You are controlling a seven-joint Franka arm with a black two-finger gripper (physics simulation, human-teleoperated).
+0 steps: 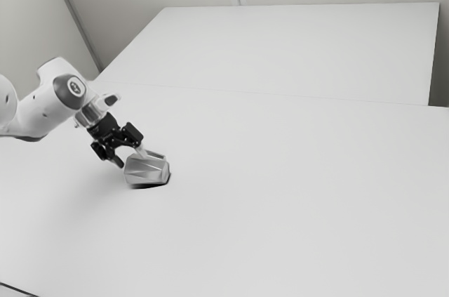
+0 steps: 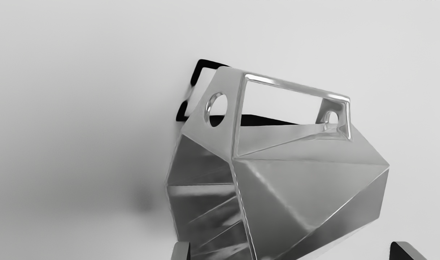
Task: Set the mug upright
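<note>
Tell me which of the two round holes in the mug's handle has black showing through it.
The larger-looking hole in the wrist view; the smaller-looking hole, at the other end of the handle, shows pale table.

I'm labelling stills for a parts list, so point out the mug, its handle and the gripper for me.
Mug (image 1: 147, 170): exterior view, on the faceted side of its body.
Handle (image 2: 295, 87): wrist view, on its long outer bar.
Gripper (image 1: 132, 157): exterior view, midway between its fingertips.
</note>
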